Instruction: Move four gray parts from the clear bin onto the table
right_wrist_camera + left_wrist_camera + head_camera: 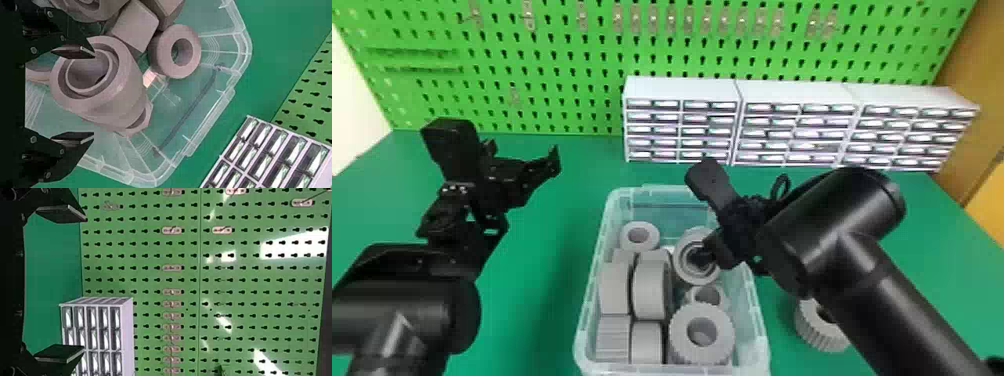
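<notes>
My right gripper (706,253) is over the right side of the clear bin (760,327), at a gray ring part (683,265). In the right wrist view my right gripper (93,95) is open; one finger overlaps the opening of the wide ring part (135,84), the other stands off its far side near the bin wall (231,94). Several more gray parts (652,290) lie in the bin. One ribbed gray part (817,327) rests on the table right of it, partly behind the right arm. My left gripper (524,155) is over the table's left side; the left wrist view shows this left gripper (84,282) open.
White drawer cabinets (682,90) stand behind the bin at the table's back, in front of a green pegboard (557,90). Green table surface (547,280) lies between the left arm and the bin.
</notes>
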You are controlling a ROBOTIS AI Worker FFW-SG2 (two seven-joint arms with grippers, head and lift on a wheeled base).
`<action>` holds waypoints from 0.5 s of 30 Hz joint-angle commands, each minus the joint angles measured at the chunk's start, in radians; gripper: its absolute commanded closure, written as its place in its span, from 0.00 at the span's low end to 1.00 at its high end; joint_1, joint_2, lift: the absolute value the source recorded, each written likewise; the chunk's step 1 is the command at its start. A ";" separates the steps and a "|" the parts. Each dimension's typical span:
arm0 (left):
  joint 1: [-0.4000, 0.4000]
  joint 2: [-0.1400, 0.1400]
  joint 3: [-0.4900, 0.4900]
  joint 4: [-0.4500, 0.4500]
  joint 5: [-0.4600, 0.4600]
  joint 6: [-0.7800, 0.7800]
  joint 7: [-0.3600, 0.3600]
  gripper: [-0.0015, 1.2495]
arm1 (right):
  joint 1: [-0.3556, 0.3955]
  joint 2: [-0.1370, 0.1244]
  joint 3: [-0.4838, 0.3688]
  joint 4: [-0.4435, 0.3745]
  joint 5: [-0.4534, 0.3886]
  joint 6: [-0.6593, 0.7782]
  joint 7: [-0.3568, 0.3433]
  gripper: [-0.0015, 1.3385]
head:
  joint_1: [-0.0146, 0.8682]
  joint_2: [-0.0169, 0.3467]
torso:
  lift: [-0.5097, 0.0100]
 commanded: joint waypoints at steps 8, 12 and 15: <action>-0.001 0.000 -0.002 0.000 0.000 0.000 0.000 0.09 | -0.020 0.011 0.023 0.047 0.032 -0.022 0.000 0.39 | 0.79 0.12 | 0.89; -0.003 0.000 -0.004 0.000 -0.002 0.000 0.000 0.09 | -0.031 0.018 0.045 0.056 0.067 -0.033 0.002 0.39 | 0.79 0.12 | 0.89; -0.003 0.000 -0.005 0.000 -0.002 0.000 0.000 0.09 | -0.040 0.024 0.062 0.070 0.083 -0.040 0.003 0.39 | 0.79 0.12 | 0.89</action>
